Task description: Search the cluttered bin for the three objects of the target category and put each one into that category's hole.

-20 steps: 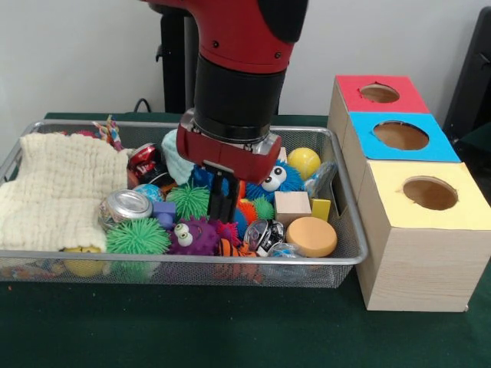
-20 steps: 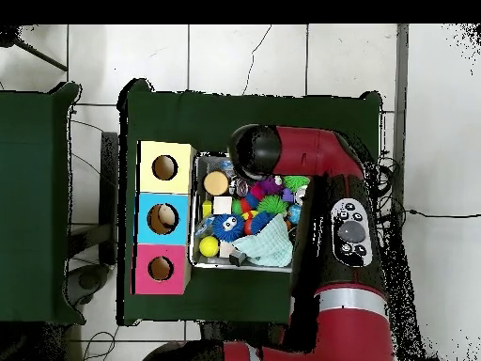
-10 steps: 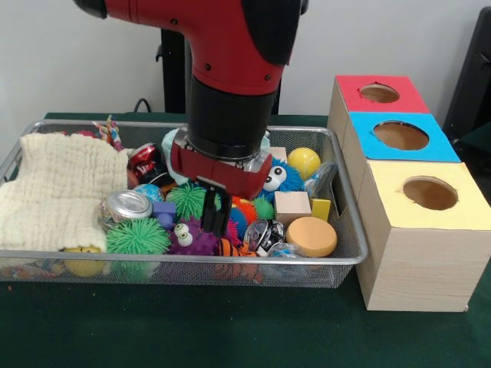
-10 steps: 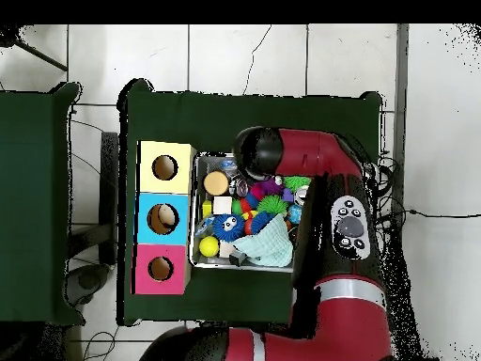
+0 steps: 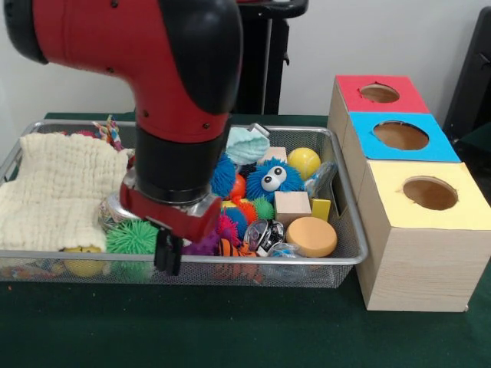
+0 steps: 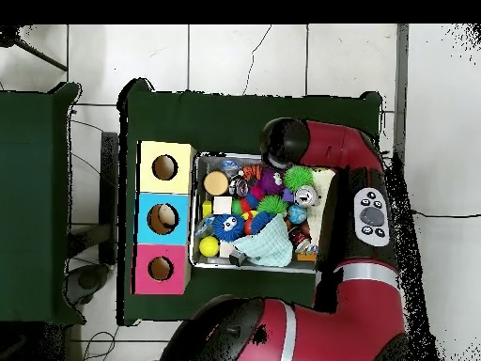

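Three boxes — red (image 5: 381, 93), blue (image 5: 400, 136), yellow (image 5: 430, 195), each with a round hole — flank the wire-mesh bin (image 5: 322, 270). My tool (image 5: 168, 254) hangs over its near rim; it's clenched. From overhead, spiky rubbery balls — a green one (image 6: 298, 178) among them — crowd the bin's middle.

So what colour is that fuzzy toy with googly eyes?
Blue; the fuzzy googly-eyed toy shows best in the front view.

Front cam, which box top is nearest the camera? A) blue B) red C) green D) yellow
D: the yellow-topped box stands frontmost in the row, with the blue-topped box behind it and the red-topped box farthest back.
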Controlling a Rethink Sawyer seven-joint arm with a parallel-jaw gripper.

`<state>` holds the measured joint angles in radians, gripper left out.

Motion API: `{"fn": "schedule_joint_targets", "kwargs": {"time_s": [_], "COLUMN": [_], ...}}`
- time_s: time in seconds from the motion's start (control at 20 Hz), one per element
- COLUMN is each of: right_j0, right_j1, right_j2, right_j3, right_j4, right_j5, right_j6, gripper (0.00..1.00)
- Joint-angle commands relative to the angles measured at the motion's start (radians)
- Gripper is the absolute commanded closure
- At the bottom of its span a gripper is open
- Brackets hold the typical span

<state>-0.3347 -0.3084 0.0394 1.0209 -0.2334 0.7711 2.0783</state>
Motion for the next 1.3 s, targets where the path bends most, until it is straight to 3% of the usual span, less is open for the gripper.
{"fn": "schedule_joint_targets", "kwargs": {"time_s": [0.05, 0.6, 0.9, 1.3], "right_j0": [-0.037, -0.016, 0.091, 0.169], "right_j1": [0.048, 0.033, -0.036, -0.033], "right_j2": [0.065, 0.073, 0.006, -0.060], "right_j3": [-0.060, -0.071, 0.006, 0.076], "right_j4": [0.015, 0.012, 0.036, 0.050], "right_j5": [0.102, 0.124, 0.139, 0.007], "right_j6": [-0.051, -0.069, 0.117, 0.237], "gripper": [1.00, 1.00, 1.00, 1.00]}}
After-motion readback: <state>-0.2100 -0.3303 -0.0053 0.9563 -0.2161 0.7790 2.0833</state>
